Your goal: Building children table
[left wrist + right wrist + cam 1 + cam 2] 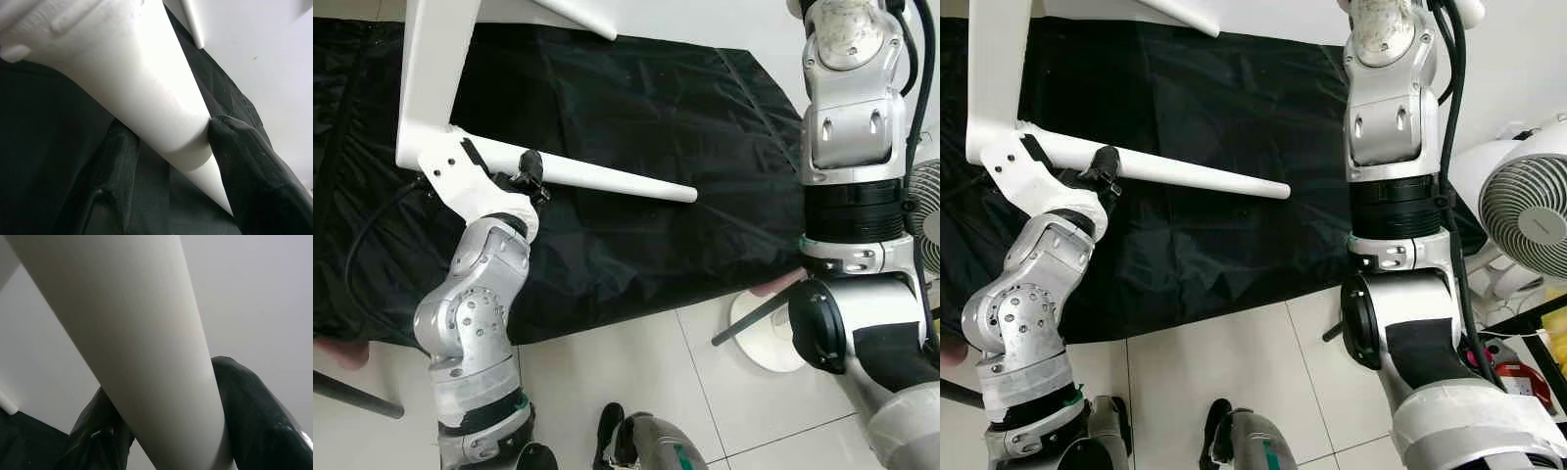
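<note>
You have a black sheet [636,166] spread over a work table on the pale tiled floor [636,382], covering most of the head views. On it lies the white table top [435,69], seen edge-on at the robot's left, with its underside facing right. One tapered white leg [607,178] juts from the top's lower corner and runs right and slightly down across the sheet, its tip free above the black fabric. A second white leg [573,15] leaves the top near the upper edge of the view.

Right arm [1396,147]: extended forward, its forearm running out of the top of the head views. In the right wrist view the right gripper [166,431] has both black fingers [254,401] pressed against a thick white leg [127,333] — clenched on that leg, with pale wall or floor behind.

Left gripper [530,174]: at the base of the lower leg, close to the corner bracket. The left wrist view shows its two fingers [244,161] on opposite sides of the leg, both touching it — grasping the leg.

At the right stands a white fan [1528,211] on the tiles. A red item [1518,377] lies beside the right arm; too small to identify.
</note>
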`<state>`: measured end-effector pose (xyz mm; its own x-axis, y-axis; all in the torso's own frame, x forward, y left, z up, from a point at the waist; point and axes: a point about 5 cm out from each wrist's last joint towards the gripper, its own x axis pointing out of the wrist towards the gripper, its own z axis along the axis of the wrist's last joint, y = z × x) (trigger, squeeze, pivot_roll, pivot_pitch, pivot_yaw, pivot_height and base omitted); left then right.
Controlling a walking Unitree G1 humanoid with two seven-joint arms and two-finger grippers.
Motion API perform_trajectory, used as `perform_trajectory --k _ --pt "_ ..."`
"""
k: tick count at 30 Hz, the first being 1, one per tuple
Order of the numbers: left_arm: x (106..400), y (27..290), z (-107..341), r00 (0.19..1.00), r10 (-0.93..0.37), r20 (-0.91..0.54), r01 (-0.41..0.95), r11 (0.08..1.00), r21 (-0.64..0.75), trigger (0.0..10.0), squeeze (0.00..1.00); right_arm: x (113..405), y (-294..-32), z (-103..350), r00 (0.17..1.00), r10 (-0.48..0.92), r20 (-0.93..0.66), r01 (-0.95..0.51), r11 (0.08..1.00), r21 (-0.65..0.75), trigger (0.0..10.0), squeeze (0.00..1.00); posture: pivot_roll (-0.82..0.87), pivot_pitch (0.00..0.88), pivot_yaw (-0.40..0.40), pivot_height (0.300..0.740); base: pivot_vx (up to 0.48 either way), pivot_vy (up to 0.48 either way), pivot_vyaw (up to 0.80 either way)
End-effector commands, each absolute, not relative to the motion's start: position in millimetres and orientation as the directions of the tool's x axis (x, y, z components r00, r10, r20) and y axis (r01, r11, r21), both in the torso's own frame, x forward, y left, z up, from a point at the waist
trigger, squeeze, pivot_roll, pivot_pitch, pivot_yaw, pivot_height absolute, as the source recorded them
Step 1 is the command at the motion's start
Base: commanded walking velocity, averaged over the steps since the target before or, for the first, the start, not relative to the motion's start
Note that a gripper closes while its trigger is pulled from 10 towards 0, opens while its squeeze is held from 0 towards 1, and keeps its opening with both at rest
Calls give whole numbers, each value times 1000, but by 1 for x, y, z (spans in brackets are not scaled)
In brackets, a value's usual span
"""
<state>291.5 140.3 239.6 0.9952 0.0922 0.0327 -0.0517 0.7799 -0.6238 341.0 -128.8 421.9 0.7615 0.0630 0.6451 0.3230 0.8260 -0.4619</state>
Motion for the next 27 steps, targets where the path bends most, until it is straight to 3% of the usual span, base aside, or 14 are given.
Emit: perform_trajectory --k 1,5,8,12,27 --pt "289 136 304 946 207 250 34 702 -711 0 0 326 -153 437 704 14 711 312 892 -326 0 0 -64 138 -107 740 0 0 0" --pt "289 144 316 924 230 304 47 722 -690 0 0 324 -160 435 701 -2 713 320 894 -313 0 0 -52 136 -102 740 0 0 0" --pt "291 159 352 851 267 452 71 795 -603 0 0 321 -181 424 706 -57 706 373 877 -303 0 0 -43 136 -95 740 0 0 0" --pt "290 160 366 818 251 518 110 815 -569 0 0 320 -186 417 709 -77 701 379 879 -287 0 0 -31 129 -81 740 0 0 0" --pt "290 160 366 818 251 518 110 815 -569 0 0 320 -186 417 709 -77 701 379 879 -287 0 0 -31 129 -81 740 0 0 0"
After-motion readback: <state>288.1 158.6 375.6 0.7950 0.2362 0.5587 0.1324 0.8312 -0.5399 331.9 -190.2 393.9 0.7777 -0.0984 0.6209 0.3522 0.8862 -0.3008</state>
